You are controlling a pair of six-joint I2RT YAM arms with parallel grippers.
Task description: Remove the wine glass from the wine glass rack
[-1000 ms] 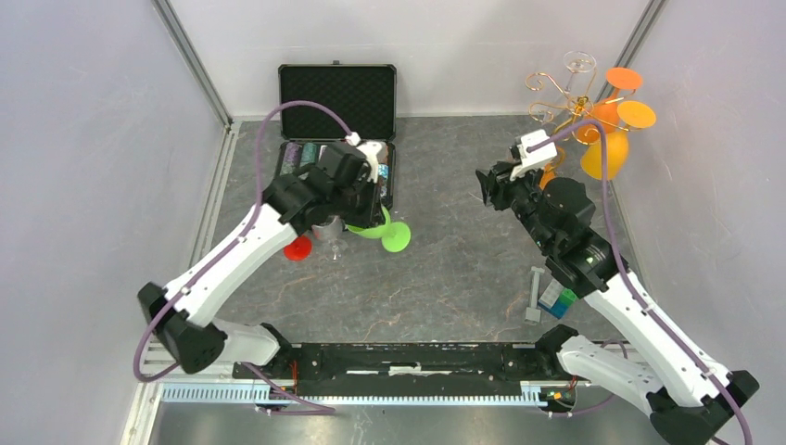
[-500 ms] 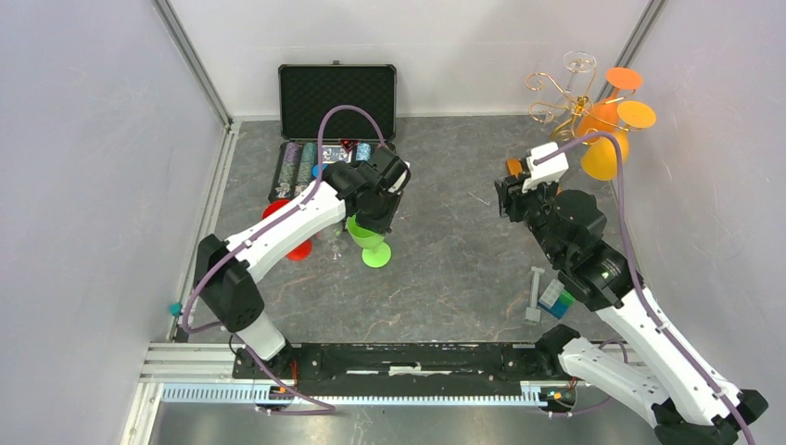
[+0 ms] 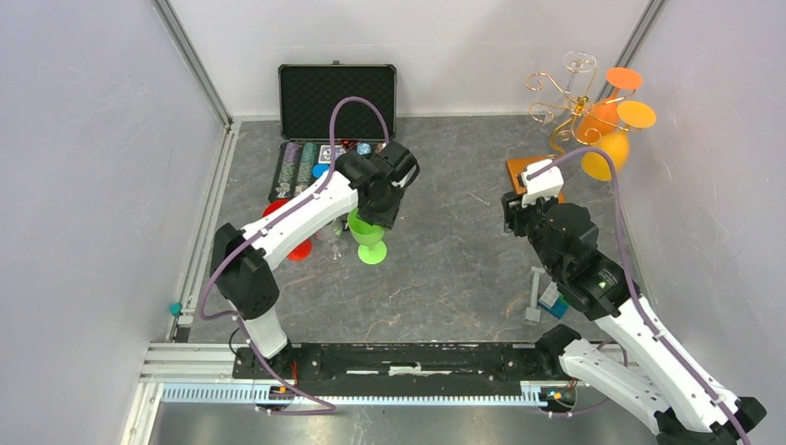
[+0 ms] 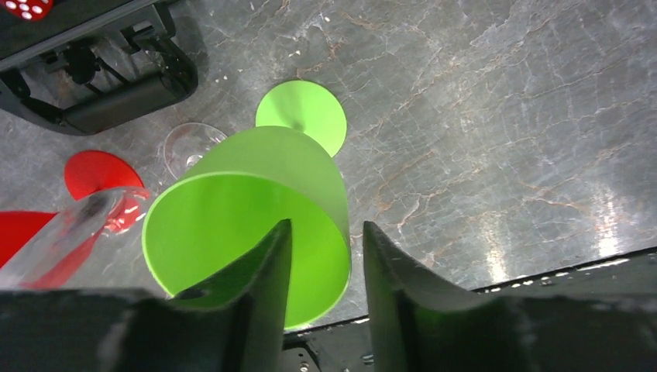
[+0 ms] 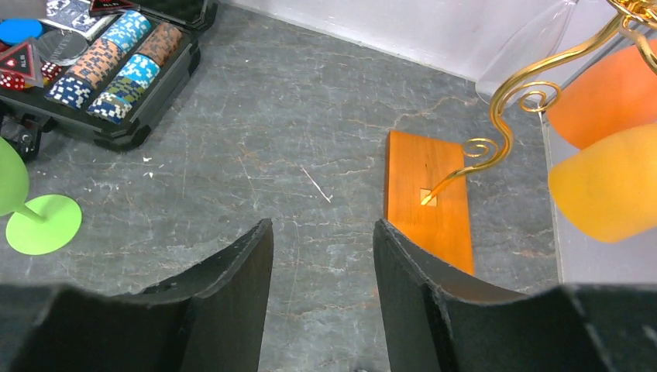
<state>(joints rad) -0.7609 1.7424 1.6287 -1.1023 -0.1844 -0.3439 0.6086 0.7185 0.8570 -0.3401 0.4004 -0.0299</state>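
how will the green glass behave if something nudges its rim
Likely tippy: the green glass carries a wide bowl on a thin stem over a small round foot. Probably light and rigid, since it looks like opaque plastic. Tipped over, it might roll.

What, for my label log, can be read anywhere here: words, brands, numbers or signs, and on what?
No text can be read for certain.
Red triangular marker in the black case: small white lettering, too blurred to read.
Red die: white pips only, no numeral.

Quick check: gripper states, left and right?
Left gripper: open, astride the green glass rim.
Right gripper: open, holding nothing.
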